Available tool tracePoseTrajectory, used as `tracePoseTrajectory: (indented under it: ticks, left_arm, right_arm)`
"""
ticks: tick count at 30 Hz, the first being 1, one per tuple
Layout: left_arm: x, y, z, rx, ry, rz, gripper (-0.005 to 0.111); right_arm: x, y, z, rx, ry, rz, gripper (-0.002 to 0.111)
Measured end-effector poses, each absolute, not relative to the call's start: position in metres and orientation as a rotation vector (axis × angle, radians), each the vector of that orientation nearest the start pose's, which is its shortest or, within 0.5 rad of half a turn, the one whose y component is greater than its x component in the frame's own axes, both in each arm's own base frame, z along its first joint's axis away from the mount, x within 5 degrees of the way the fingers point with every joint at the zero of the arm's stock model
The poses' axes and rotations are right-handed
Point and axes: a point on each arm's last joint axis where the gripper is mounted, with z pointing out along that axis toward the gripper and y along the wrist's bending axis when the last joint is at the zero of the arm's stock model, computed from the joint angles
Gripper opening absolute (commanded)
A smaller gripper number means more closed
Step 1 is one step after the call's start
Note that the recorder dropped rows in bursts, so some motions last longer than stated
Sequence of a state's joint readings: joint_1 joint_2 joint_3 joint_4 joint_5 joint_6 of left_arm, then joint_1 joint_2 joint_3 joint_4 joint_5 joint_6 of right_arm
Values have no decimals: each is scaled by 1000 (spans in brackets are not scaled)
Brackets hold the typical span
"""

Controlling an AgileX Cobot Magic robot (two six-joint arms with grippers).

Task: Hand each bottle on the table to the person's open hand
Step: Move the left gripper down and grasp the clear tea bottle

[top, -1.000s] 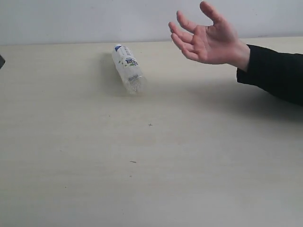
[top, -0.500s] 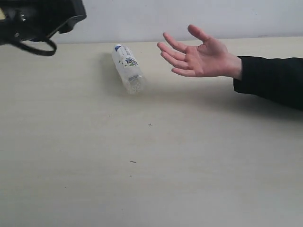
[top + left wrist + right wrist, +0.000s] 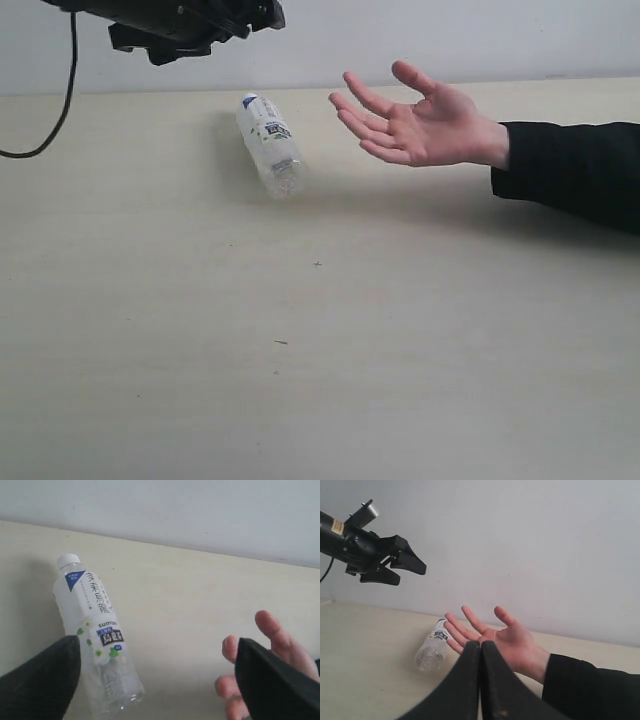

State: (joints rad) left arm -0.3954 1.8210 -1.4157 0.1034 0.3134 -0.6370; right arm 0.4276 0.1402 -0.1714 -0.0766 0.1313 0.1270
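**Reach for the lying bottle; no grasp made yet**

The bottle (image 3: 269, 145), clear with a white cap and a green-leaf label, lies on its side toward the far edge of the bench (image 3: 400, 350). Near it on the right, the person's open hand (image 3: 420, 120) is held above the bench, palm up, with fingers spread toward the bottle. The left gripper (image 3: 157, 642) hangs above the bottle with its jaws wide apart and nothing held. The right gripper (image 3: 480, 647) is set back, jaws pressed together and empty. The pick-up approach is judged to be in hand. Next, the left jaws would need to be lowered astride the bottle's body, across its length, and closed.
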Motion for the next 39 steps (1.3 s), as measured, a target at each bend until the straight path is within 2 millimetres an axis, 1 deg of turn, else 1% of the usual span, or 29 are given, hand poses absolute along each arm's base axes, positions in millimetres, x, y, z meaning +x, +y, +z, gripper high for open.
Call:
tracePoseTrajectory:
  ticks: [3,6,12,15,17,22,30,34,39]
  left_arm:
    - [410,-171,269,-204,2245,-494,81]
    - [422,-177,257,-234,2273,-494,81]
    - [445,-185,220,-298,2355,-467,81]
    - [455,-185,201,-331,2410,-432,81]
    - [460,-185,191,-343,2433,-416,81]
    - [468,-183,174,-371,2462,-396,81]
    - [479,-164,154,-461,2479,-371,81]
    - [481,-164,142,-466,2484,-370,81]
    - [484,-166,132,-465,2479,-378,81]
  right_arm:
    - [58,25,251,-291,1568,366,0]
    - [58,25,251,-291,1568,366,0]
    - [58,25,251,-291,1568,366,0]
    - [58,25,251,-291,1568,366,0]
    - [58,25,251,-291,1568,366,0]
    - [58,25,251,-291,1568,366,0]
    - [58,25,251,-291,1568,366,0]
    - [58,25,251,-291,1568,366,0]
    - [58,25,251,-291,1568,366,0]
